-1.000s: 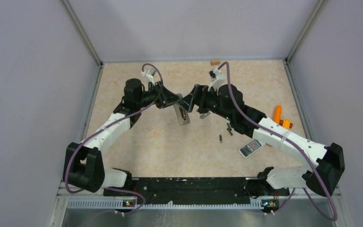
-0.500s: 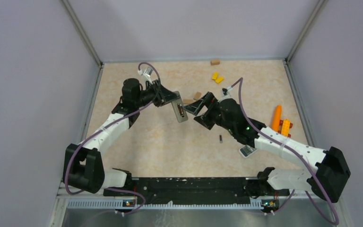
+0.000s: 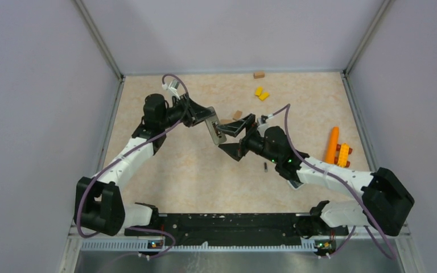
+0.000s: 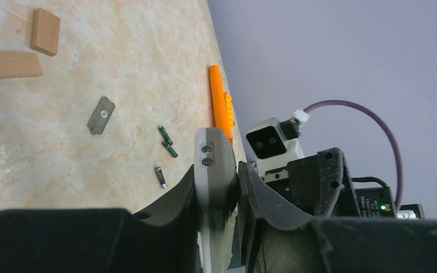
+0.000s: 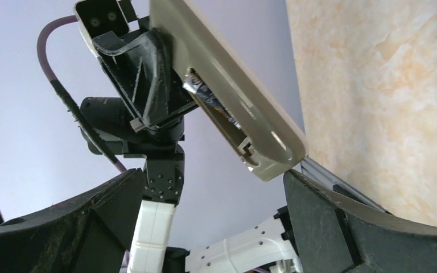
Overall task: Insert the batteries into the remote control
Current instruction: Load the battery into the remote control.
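My left gripper (image 3: 209, 121) (image 4: 217, 172) is shut on a grey remote control (image 3: 217, 132) (image 4: 215, 153), held above the table. In the right wrist view the remote control (image 5: 244, 108) shows its open compartment with one battery (image 5: 207, 101) lying in it. My right gripper (image 3: 235, 136) (image 5: 213, 219) is open wide and empty, its fingers (image 5: 330, 216) flanking the remote's lower end. Loose batteries lie on the table: a pair (image 4: 168, 142) and a single one (image 4: 160, 177) (image 3: 266, 166).
A grey battery cover (image 4: 101, 115) lies flat on the table. Brown blocks (image 3: 237, 115) (image 3: 259, 74) and yellow blocks (image 3: 260, 93) sit toward the back. An orange carrot-shaped toy (image 3: 333, 144) and an orange-yellow block (image 3: 343, 154) lie at the right.
My right gripper stayed by the remote, turned, and moved lower and slightly toward the near side, still open wide. The left arm shifted slightly left, still holding the remote.
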Tool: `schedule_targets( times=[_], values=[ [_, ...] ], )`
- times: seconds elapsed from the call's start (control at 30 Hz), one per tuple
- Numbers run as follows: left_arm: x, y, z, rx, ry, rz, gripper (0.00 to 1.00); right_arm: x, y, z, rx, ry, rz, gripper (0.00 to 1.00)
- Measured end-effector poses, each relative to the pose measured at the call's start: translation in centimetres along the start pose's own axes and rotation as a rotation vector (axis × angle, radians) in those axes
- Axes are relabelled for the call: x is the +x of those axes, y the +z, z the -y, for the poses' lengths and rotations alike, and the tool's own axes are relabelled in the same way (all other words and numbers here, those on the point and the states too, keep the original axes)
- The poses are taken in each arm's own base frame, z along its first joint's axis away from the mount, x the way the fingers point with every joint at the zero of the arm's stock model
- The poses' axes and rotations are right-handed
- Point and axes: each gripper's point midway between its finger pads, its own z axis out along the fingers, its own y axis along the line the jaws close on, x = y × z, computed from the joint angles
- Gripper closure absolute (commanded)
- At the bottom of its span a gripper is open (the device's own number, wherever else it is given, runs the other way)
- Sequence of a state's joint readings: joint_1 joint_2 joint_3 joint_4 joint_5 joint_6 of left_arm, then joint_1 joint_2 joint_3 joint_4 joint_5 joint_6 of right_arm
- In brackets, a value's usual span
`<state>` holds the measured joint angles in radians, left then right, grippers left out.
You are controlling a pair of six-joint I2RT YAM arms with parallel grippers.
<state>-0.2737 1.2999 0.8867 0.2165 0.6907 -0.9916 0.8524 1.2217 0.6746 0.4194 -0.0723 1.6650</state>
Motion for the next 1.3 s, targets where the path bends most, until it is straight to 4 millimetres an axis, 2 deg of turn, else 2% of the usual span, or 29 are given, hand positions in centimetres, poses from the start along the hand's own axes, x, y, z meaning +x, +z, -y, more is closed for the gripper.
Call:
schedule_targets(
  times=[0.27,0.53,0.93,1.1,1.3],
  values=[
    [0.2,-0.8,1.2,0.026,-0.002,-0.007,1.00,0.7,1.8,1.6,0.027,0.094,-0.055,0.05],
    [0.8,-1.3,1.7,0.037,-0.006,-0.037,1.00,0.4,2.2,-0.4,-0.013,0.112,-0.033,0.04],
    [0.8,-1.6,2.8,0.070,0.024,-0.066,1.00,-0.1,4.2,-0.1,-0.021,0.168,-0.021,0.04],
    [0.9,-1.7,2.6,0.066,0.034,-0.075,1.00,0.0,4.2,-1.0,-0.058,0.183,-0.028,0.15],
    [0.5,-1.8,3.0,0.071,0.041,-0.072,1.00,0.1,4.3,-0.9,-0.075,0.203,-0.043,0.29]
  ],
)
